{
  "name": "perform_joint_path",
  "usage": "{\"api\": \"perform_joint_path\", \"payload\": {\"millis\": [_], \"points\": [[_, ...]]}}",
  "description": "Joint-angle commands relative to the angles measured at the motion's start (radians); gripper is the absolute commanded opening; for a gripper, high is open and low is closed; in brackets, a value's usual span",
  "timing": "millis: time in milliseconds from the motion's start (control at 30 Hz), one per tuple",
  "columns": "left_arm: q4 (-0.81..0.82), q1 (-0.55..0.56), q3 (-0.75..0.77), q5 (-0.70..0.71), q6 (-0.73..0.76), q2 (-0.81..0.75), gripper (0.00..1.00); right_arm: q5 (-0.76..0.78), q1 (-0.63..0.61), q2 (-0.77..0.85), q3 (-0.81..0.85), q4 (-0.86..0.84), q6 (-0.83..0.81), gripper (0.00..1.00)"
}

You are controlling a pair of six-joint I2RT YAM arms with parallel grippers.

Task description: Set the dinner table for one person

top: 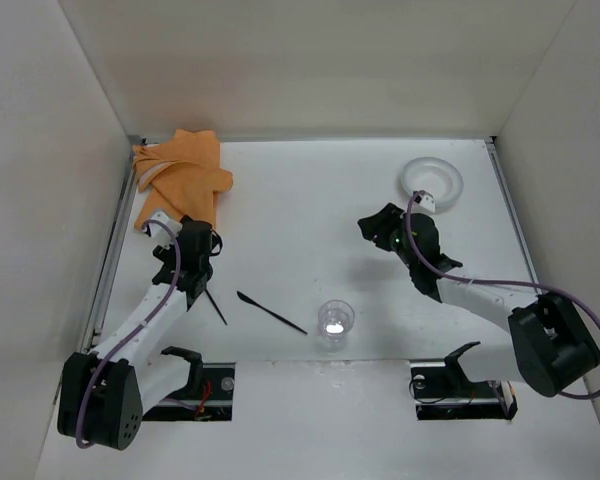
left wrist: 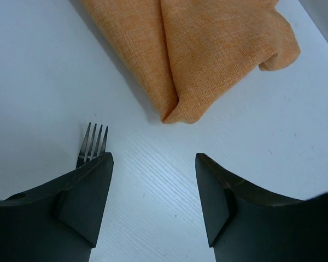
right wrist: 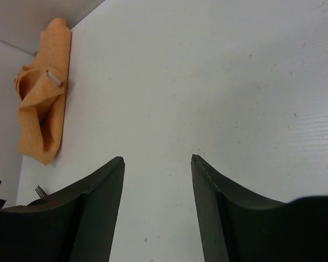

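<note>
Only the top view shows glass (top: 335, 320), knife (top: 270, 312) and, upper right, white dish (top: 432, 180) on the dinner table (top: 300, 200). Left wrist view shows fork tines (left wrist: 93, 143) clearly, lower left. Left gripper (left wrist: 153, 158) and right gripper (right wrist: 157, 158): fingers apart, nothing between.

Plain white walls (top: 310, 70) stand on three sides; light soft and even; shadows faint.

On the dinner table (top: 310, 200), the napkin (top: 180, 175) lies in the far left corner and the plate (top: 431, 183) in the far right corner. The glass (top: 335, 322) stands near the front edge, about midway across. The knife (top: 271, 312) lies slantwise just left of the glass. The fork (top: 216, 306) lies left of the knife, its tines beside the left gripper (left wrist: 153, 158), which faces the napkin's near corner.
</note>
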State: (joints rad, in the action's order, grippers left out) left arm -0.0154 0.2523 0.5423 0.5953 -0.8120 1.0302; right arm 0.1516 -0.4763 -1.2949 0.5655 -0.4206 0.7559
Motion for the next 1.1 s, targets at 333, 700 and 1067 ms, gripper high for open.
{"api": "perform_joint_path", "payload": {"millis": [333, 700, 1067], "points": [[0.107, -0.071, -0.056, -0.023, -0.007, -0.009, 0.57, -0.006, -0.002, -0.040, 0.014, -0.064, -0.001, 0.53], [0.250, -0.095, 0.041, -0.055, 0.013, 0.108, 0.23, -0.041, -0.002, -0.069, 0.039, -0.046, -0.007, 0.15], [0.279, -0.091, 0.289, -0.017, 0.105, 0.427, 0.54, -0.040, -0.008, -0.067, 0.042, -0.053, -0.021, 0.52]]}}
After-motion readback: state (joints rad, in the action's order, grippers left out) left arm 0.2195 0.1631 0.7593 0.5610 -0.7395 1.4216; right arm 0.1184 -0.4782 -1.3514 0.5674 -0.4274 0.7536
